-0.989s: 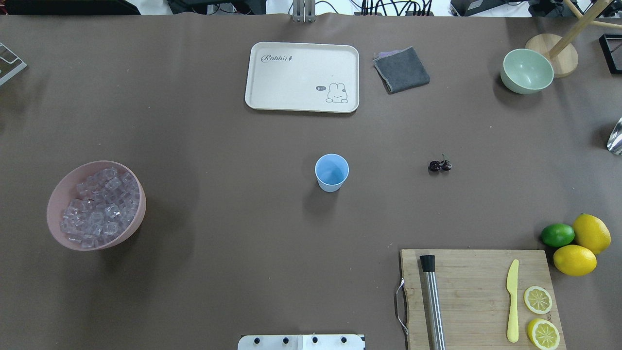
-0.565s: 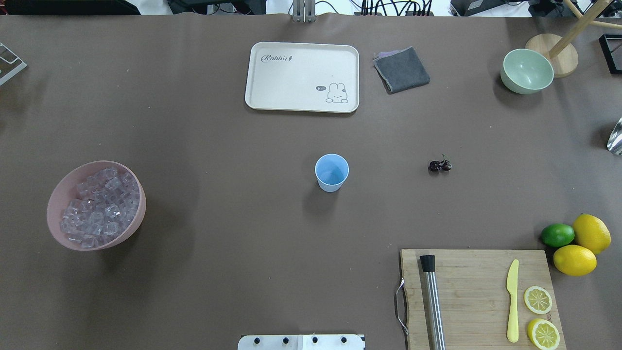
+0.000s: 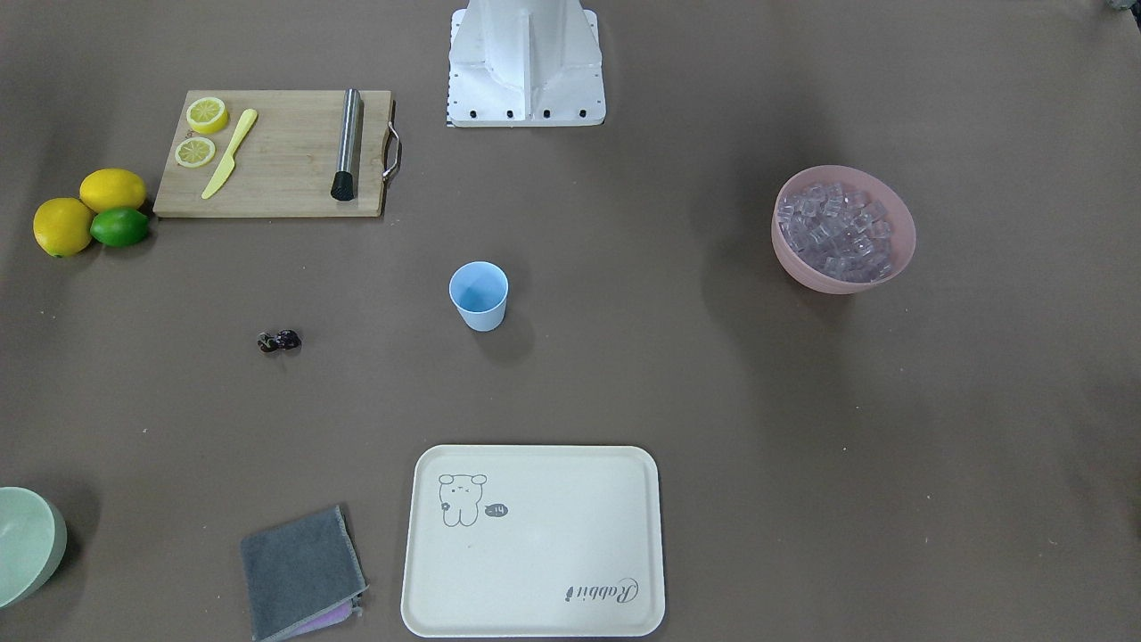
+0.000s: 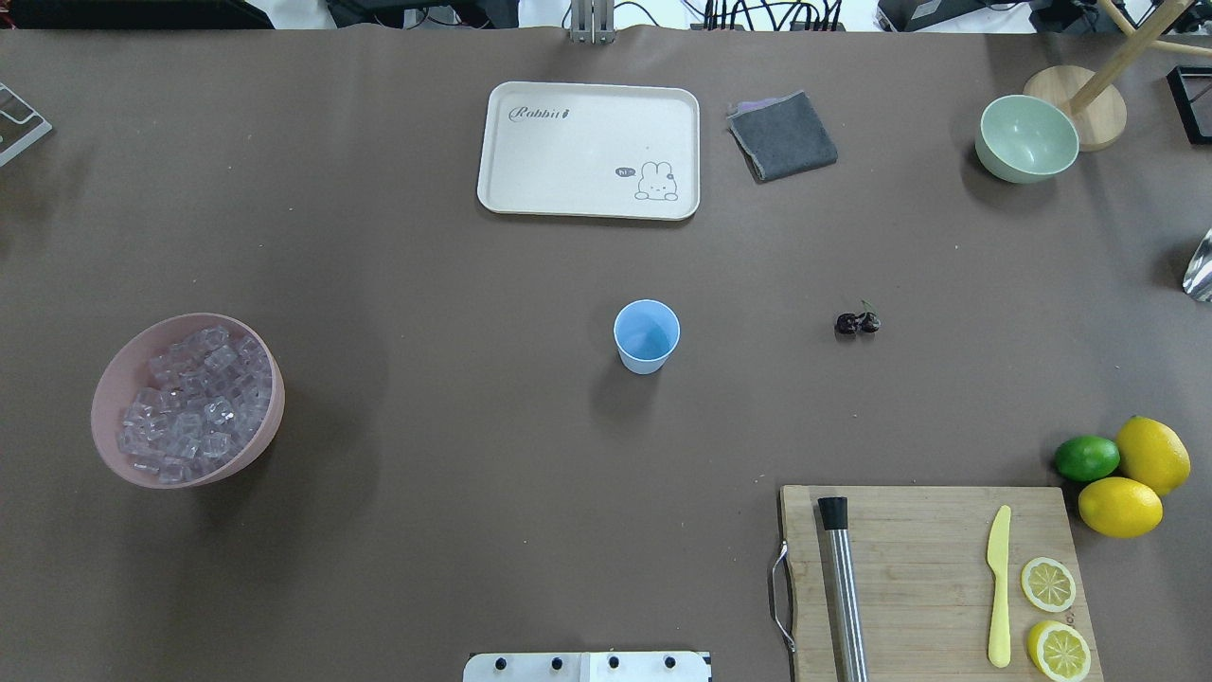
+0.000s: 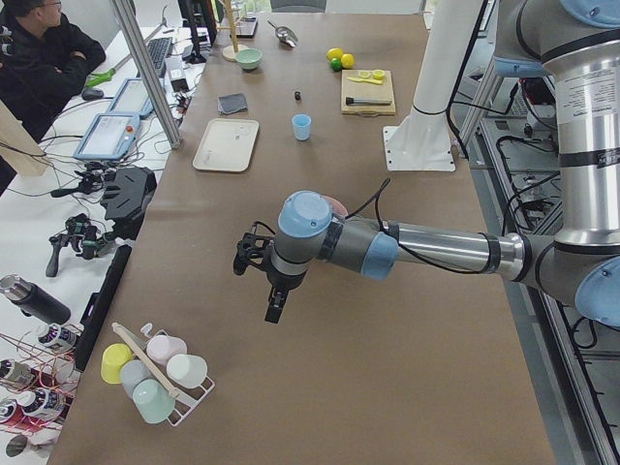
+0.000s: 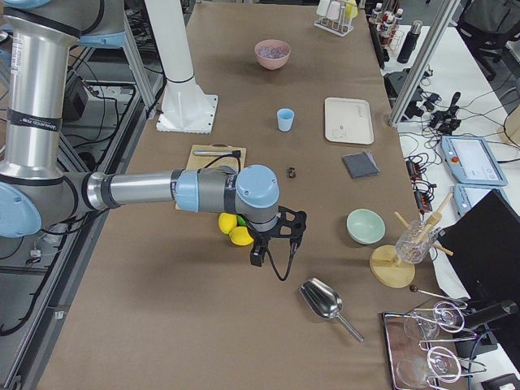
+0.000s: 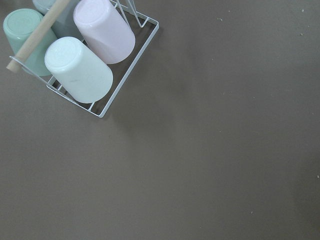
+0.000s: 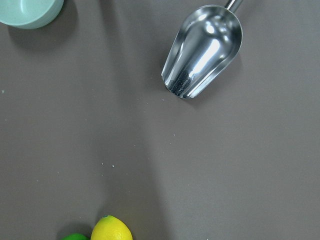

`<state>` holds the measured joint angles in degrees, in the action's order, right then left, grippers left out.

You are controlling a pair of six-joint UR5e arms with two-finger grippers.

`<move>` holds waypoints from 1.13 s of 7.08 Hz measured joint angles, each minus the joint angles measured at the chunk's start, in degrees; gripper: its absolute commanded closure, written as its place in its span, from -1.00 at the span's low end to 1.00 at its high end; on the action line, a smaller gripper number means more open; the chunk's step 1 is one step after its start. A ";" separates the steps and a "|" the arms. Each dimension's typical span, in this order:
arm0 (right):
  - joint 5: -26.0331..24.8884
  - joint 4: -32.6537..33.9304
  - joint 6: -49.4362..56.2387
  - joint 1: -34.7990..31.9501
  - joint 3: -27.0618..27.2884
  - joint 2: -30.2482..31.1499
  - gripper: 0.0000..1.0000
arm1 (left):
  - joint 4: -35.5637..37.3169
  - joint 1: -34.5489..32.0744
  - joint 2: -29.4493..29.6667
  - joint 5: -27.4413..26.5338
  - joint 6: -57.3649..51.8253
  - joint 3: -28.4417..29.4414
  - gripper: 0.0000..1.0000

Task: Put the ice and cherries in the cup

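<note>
Jaws on both my arms hang above the table [image 7: 200, 150] with nothing visibly in them. Both pairs stand wide open, though only the side views catch them and neither wrist camera shows a fingertip.

Just ahead of my right jaws lies the metal scoop [image 8: 202, 50]. Its open mouth is turned toward them and its handle runs away beyond, so a grab at the handle would mean reaching past the mouth. Close on their other side sit a lemon [image 8: 111, 228] and a lime [image 8: 75, 236].

Farther inward, the cherries [image 4: 857, 323] lie as a joined pair, side by side along the line that leads on to the cup [image 4: 647, 336]. The cup is well apart from them, upright and seemingly empty.

My left jaws are far off at the opposite end, near a rack of tumblers [image 7: 80, 70]. The ice [image 4: 194, 403] fills the pink bowl [image 4: 112, 379], which sits between them and the cup.

So I judge the right jaws nearer the cherries and the left jaws nearer the ice.
</note>
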<state>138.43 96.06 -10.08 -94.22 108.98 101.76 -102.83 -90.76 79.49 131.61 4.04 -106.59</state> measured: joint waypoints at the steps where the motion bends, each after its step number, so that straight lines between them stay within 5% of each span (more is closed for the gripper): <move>1: 0.00 0.00 -0.02 0.00 0.01 -0.07 -1.00 | 0.02 0.06 -0.02 -0.02 0.00 0.04 -0.95; 4: 0.02 0.00 -0.03 0.00 0.11 -0.24 -1.00 | -0.03 1.39 0.33 -0.02 0.14 -0.52 -0.95; 8: 0.21 0.00 -0.11 0.00 0.25 -0.55 -1.00 | -2.34 8.02 4.89 -0.03 3.14 -10.15 -0.95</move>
<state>138.63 96.06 -10.18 -94.22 109.24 101.21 -105.17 -82.74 84.38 131.59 7.18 -116.74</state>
